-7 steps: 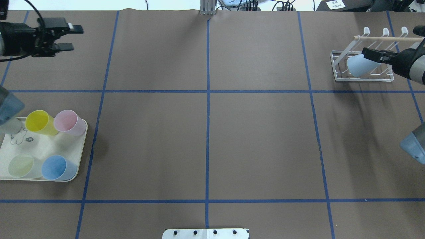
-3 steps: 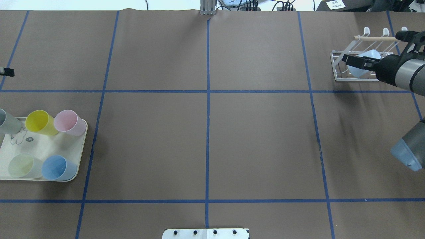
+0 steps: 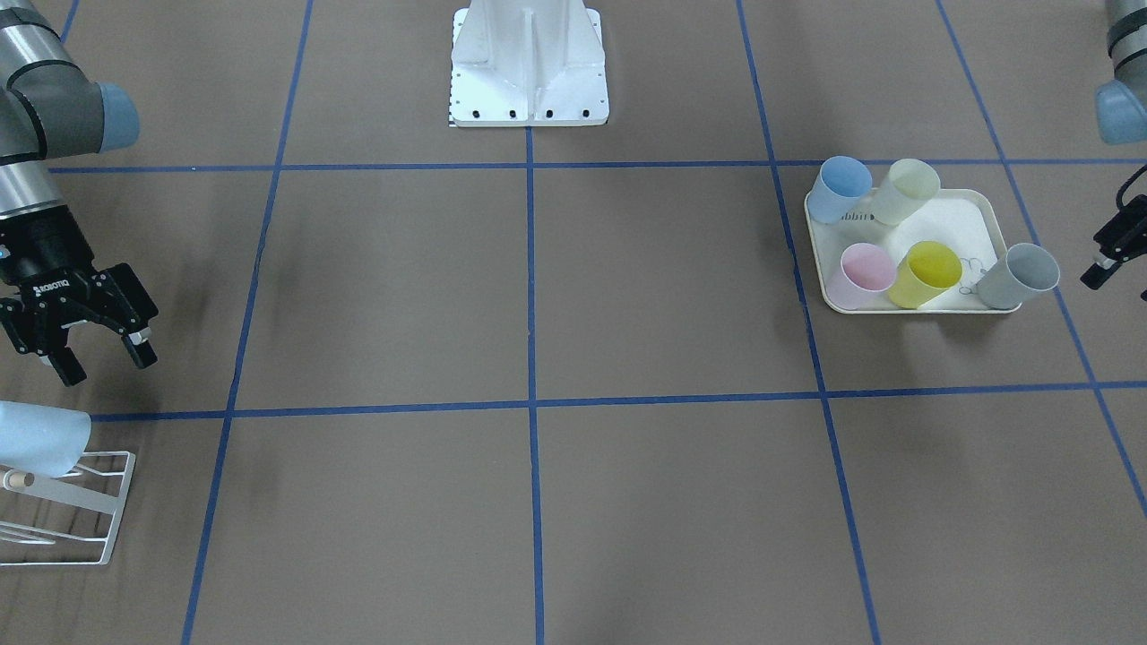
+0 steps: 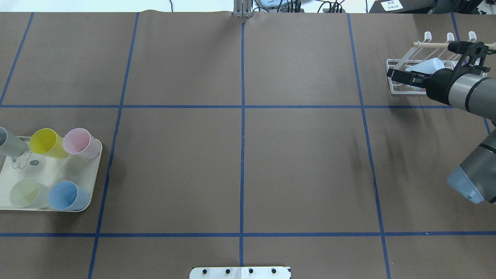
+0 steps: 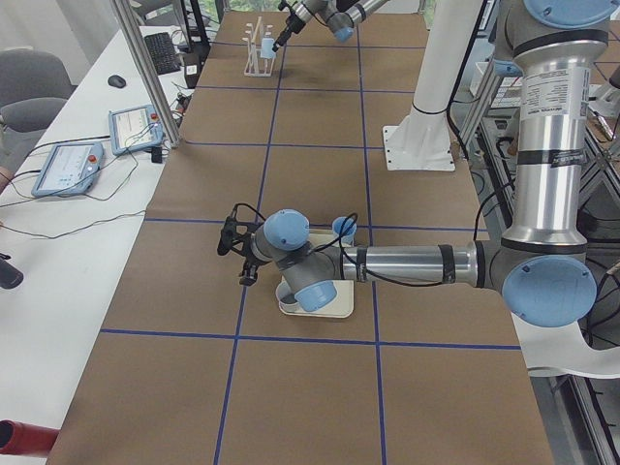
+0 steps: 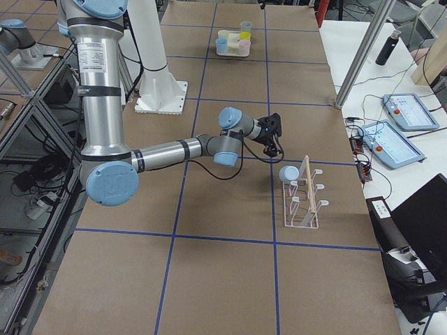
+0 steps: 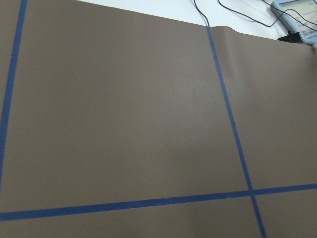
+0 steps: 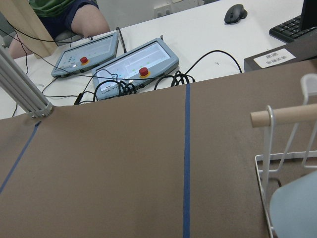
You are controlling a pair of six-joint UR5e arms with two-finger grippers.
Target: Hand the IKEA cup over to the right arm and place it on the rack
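On the table [image 4: 302,166], cup [image 8: 297,210] sits on rack [image 8: 282,117], right jaws parted

The worktop [image 4: 302,166] wore matt brown paper, crossed by smooth blue tape [image 4: 242,155]. The rack [image 4: 405,92] was white coated wire with a pale wood rod [image 8: 287,115]. The cup [image 3: 36,437] looked like matt plastic; the right arm [image 4: 471,95], brushed metal.

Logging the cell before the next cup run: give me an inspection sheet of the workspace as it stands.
Surface: brown paper cover, blue tape grid.
Job's things: pale blue cup rests on the rack.
Clutter: tray with five cups.
Grippers: right gripper jaws open, empty, near the rack; left gripper at the view's edge, open, empty.
Cables: black leads on the desk.
Surroundings: two pendants, a seated person.
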